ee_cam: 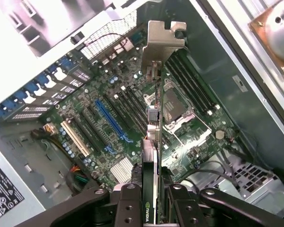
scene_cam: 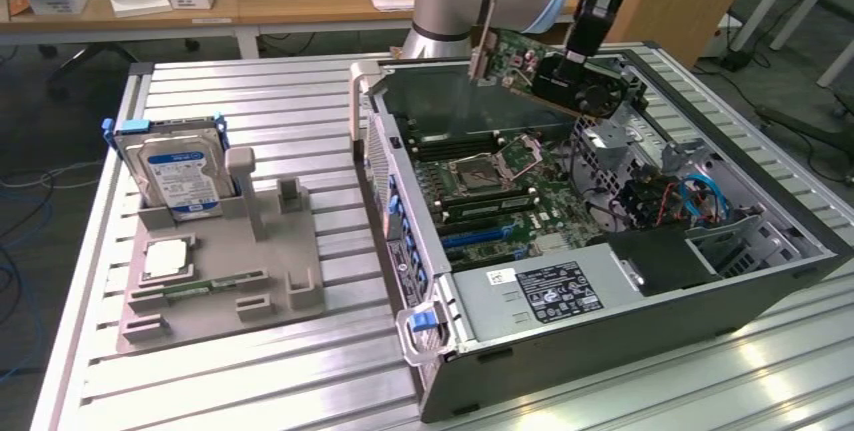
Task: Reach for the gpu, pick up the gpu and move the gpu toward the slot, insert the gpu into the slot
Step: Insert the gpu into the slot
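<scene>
NVIDIA stands on the gpu [ee_cam: 154,123] edge; power supply label [scene_cam: 550,291] print too small to read.

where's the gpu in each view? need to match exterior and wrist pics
Exterior view: the gpu is in the upper middle, held tilted by the gripper above the open computer case.
Wrist view: the gpu shows edge-on, reaching out from the gripper over the motherboard.
Shared landmark: the CPU socket, below the card in both.
</scene>
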Robot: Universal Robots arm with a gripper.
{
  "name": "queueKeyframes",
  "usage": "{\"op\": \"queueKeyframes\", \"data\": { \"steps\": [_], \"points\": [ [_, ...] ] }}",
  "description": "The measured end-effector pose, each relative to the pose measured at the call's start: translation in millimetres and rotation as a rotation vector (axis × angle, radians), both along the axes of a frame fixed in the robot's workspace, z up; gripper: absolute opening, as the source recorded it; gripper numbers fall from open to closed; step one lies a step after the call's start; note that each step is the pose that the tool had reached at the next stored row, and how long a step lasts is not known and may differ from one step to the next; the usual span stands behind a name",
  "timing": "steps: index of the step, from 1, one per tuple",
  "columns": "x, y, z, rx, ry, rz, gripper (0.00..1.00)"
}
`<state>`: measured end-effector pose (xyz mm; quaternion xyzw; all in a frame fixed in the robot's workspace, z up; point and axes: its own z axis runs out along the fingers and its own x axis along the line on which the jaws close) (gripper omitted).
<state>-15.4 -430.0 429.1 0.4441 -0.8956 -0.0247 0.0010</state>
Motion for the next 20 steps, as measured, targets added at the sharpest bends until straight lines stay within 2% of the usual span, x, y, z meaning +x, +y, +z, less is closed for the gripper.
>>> {"op": "queueKeyframes", "data": {
  "steps": [20],
  "points": [
    [0.0, 0.0, 0.0, 0.0, 0.0, 0.237, 0.25]
  ]
}}
